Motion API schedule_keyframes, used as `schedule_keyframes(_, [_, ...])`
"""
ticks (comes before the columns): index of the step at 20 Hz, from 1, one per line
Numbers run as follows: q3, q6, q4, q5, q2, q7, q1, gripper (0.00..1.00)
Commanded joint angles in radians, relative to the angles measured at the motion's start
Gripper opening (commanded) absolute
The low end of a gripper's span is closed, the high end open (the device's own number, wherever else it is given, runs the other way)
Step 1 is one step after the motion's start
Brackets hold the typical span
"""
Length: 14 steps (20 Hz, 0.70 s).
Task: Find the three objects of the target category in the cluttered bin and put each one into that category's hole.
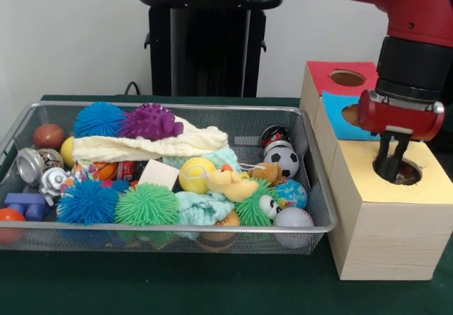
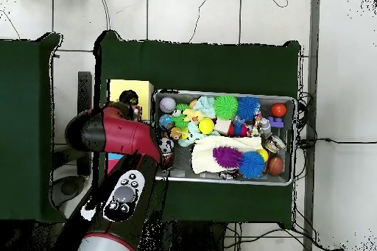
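Observation:
The silver wire-mesh bin [image 1: 177,228] sits on the green table, full of toys. It also shows in the overhead view [image 2: 221,93]. One white fabric piece with coloured dots [image 1: 83,167] peeks out at the bin's left, between a metal bell and a blue spiky ball. I see no other such piece. The yellow-topped wooden box [image 1: 432,187] stands right of the bin. My gripper [image 1: 391,172] hangs down at a slant with its tips inside the round hole [image 1: 409,174]. I see nothing in it. In the overhead view most of the hole of the yellow box [image 2: 118,87] shows beside my gripper.
A blue-topped box [image 1: 338,120] and a red-topped box [image 1: 327,71] stand behind the yellow one. The bin holds a cream waffle cloth [image 1: 152,145], a mint cloth [image 1: 202,207], spiky balls, a football [image 1: 285,161] and a yellow ball [image 1: 195,174].

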Motion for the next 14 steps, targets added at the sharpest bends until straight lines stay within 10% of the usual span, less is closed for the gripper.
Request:
schedule_keyframes(1, [-0.064, 0.196, -0.055, 0.031, -0.028, 0.282, 0.001, 0.00])
schedule_keyframes(14, [-0.127, 0.439, -0.335, 0.035, -0.011, 0.310, -0.016, 0.00])
